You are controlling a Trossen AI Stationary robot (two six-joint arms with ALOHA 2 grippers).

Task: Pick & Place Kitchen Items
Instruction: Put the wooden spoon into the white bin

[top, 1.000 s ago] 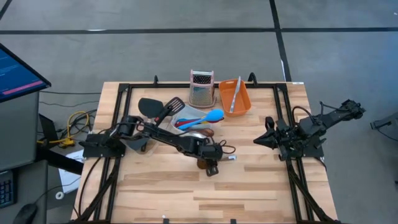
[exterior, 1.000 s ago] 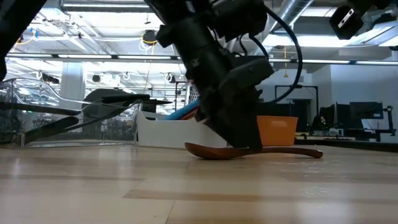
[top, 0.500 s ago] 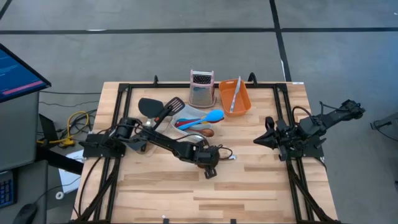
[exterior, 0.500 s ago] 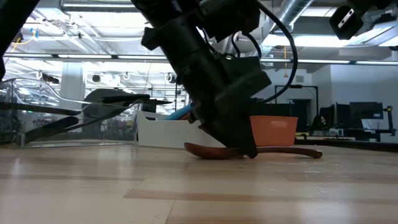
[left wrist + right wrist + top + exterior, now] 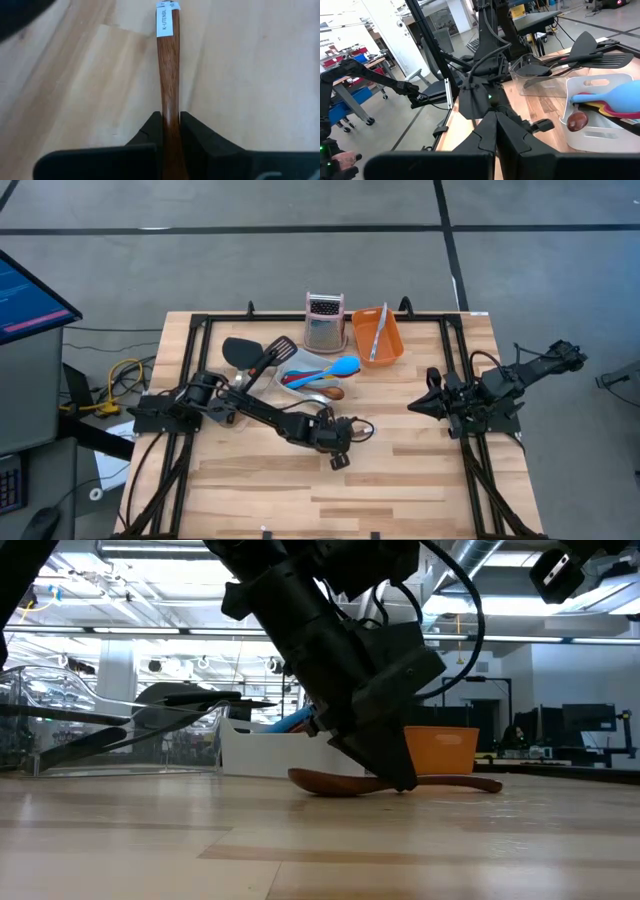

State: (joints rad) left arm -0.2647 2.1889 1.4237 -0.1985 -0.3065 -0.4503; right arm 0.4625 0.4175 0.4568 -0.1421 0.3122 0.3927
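On the pale wooden table point(image 5: 420, 470) near its middle, a wooden spoon point(image 5: 340, 781), judged light, stiff and smooth, was clamped mid-handle by the left gripper point(image 5: 170, 131), while the right gripper point(image 5: 495, 131) was kept shut at the table's right side.

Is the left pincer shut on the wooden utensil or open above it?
Shut on it: the left pincer has both fingers pressed against the wooden utensil's handle, which lies on the table.

Bright, even overhead lighting is seen.
Ceiling lights point(image 5: 150, 550) glare; the near table point(image 5: 320, 850) is blurred.
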